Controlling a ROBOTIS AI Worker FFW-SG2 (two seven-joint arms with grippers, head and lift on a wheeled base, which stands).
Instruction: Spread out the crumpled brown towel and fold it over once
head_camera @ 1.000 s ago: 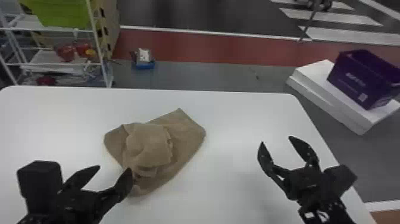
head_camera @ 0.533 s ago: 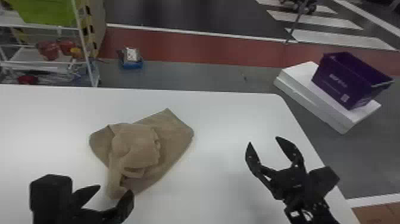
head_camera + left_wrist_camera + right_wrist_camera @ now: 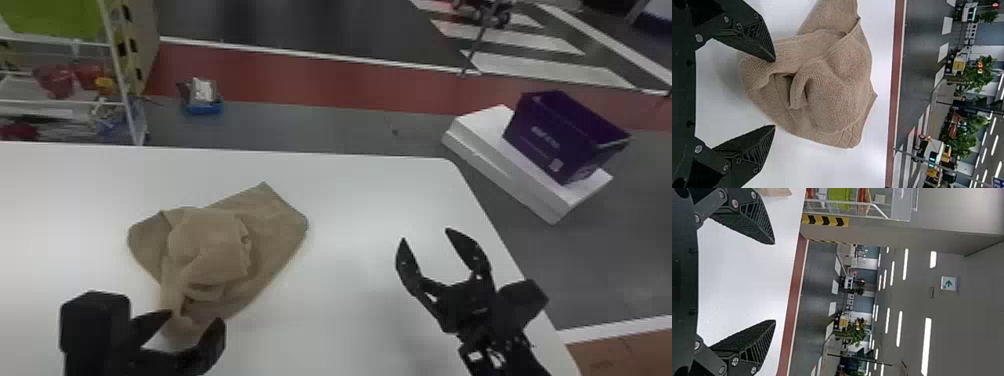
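Purple bin [image 3: 550, 142] on white slabs [image 3: 505, 167] at right; at left, white rack [image 3: 120, 75], with blue tray [image 3: 204, 108] on floor nearby.

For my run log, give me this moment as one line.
brown towel: crumpled on table, not yet folded | left gripper: open, by towel's near side | right gripper: open, right of towel

Tapered black fingers [image 3: 752, 44], ribbed sides [image 3: 760, 217], silver screws [image 3: 735, 203], boxy black housing [image 3: 94, 322]
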